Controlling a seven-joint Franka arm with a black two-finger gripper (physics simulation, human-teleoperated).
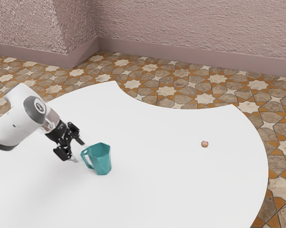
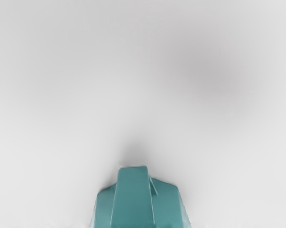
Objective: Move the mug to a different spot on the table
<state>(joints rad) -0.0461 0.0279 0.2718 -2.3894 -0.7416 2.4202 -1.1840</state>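
Note:
A teal mug (image 1: pixel 100 159) stands upright on the white table (image 1: pixel 161 180), at the exterior view's lower left, with its handle (image 1: pixel 86 158) turned toward the arm. My black gripper (image 1: pixel 76 149) hangs low just to the left of that handle, fingers apart and open, with nothing between them. In the wrist view the mug (image 2: pixel 140 202) lies just under my hand, its handle (image 2: pixel 132 190) pointing away over bare table.
A small brownish-pink ball (image 1: pixel 205 143) lies on the table far toward the exterior view's right. The table's curved edge (image 1: pixel 256 142) runs along the far and right sides, over patterned floor tiles (image 1: pixel 190 80). Open white surface spreads between mug and ball.

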